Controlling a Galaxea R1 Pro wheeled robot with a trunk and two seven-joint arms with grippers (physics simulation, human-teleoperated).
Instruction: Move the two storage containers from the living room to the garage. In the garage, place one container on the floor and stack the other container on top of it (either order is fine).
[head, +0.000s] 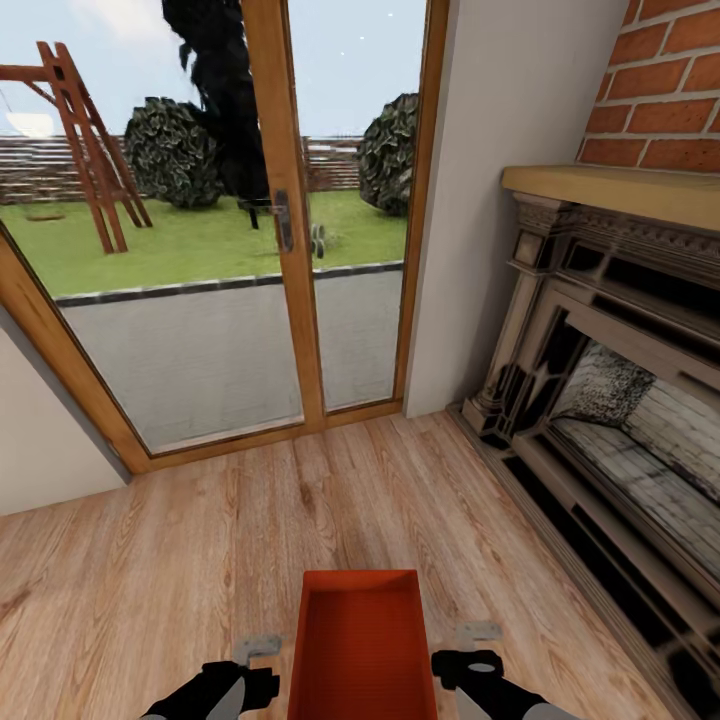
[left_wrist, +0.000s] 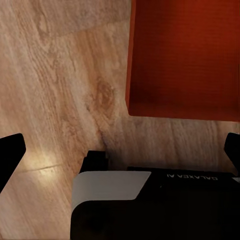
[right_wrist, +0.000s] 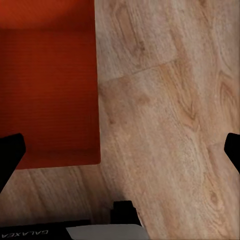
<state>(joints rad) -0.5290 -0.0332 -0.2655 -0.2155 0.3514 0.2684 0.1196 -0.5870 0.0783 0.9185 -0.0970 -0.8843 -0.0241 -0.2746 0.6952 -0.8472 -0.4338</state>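
Head view: storage container between both arms, fireplace | wrists: both pincers apart.

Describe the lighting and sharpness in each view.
Head view: even daylight through the glass door, storage container sharp, faint shadows on the planks. Left wrist view: soft blur, a bright patch on the floor. Right wrist view: similar softness, wood grain readable, no glare.

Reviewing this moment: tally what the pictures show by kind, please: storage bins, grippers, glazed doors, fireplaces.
Orange-red ribbed open-top storage container: 1
Black robot grippers: 2, left gripper and right gripper
Wood-framed glass doors: 2 panes
Brick fireplace with dark carved surround: 1
Total: 6
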